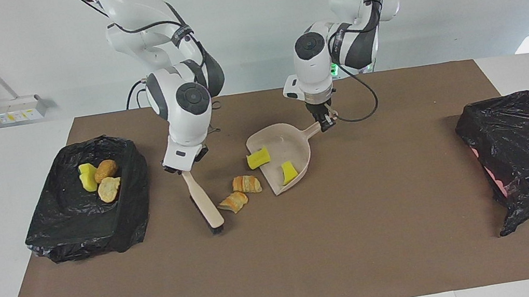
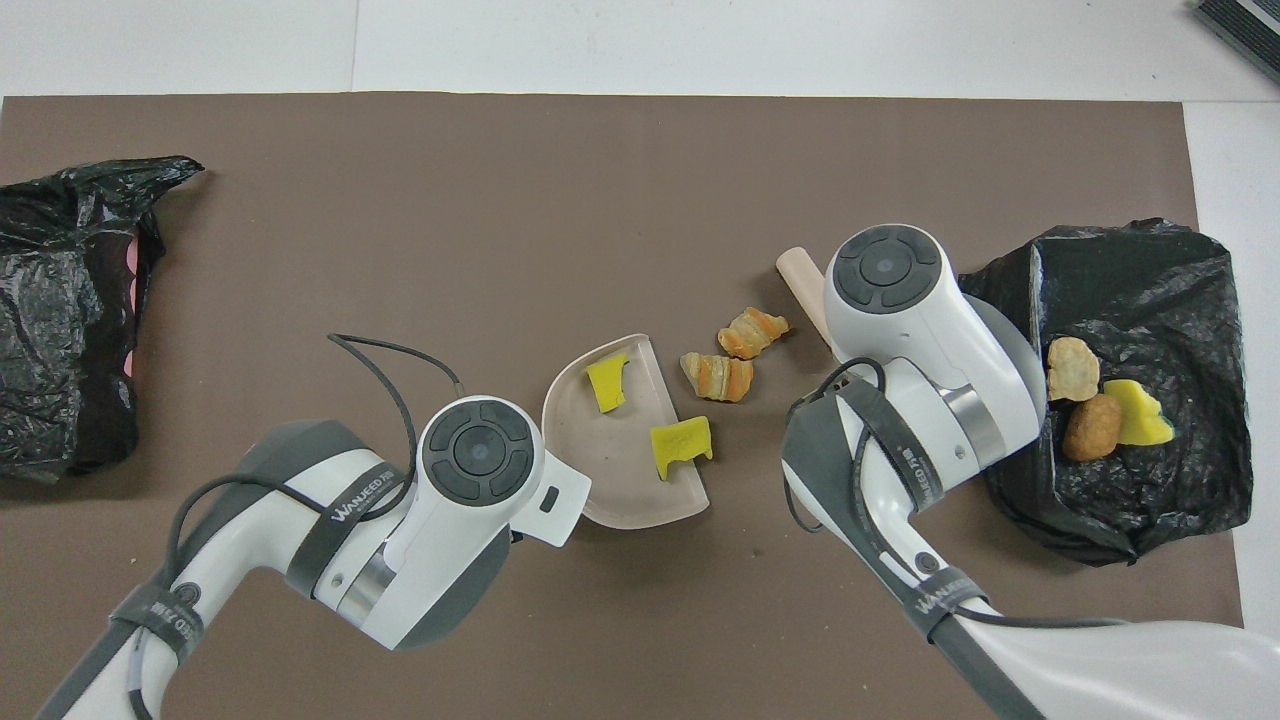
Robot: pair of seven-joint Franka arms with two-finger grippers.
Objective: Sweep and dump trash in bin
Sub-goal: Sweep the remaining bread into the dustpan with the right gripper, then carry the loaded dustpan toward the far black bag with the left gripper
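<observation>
Reading across the facing view, with the dustpan (image 1: 287, 151) as reference.

Toward the right arm's end of the table from the dustpan: a bag-lined bin (image 1: 94, 237), well apart, already holding a sponge bit (image 1: 87, 178) and two bread pieces (image 1: 107, 180). Looks like the dump target.

Right gripper (image 1: 184, 168) is clamped on the brush (image 1: 204, 203) handle, bristles down on the mat beside the dustpan's open edge. The brush sits with the loose trash between it and the pan, probably so one stroke pushes the pieces in.

Two croissant pieces (image 1: 241, 193) lie on the mat just beside the dustpan's open edge, not yet in.

Inside the dustpan: one yellow sponge (image 1: 258, 158) at the lip, one yellow-green sponge (image 1: 289, 171) deeper in.

Left gripper (image 1: 325, 122) is closed on the dustpan handle, holding the pan flat on the mat with its mouth toward the brush, likely as a backstop.

Second black bag (image 1: 527, 151) is well apart from the dustpan, at the left arm's end.

Judgement: sweep partly done; croissants next, then dump.
</observation>
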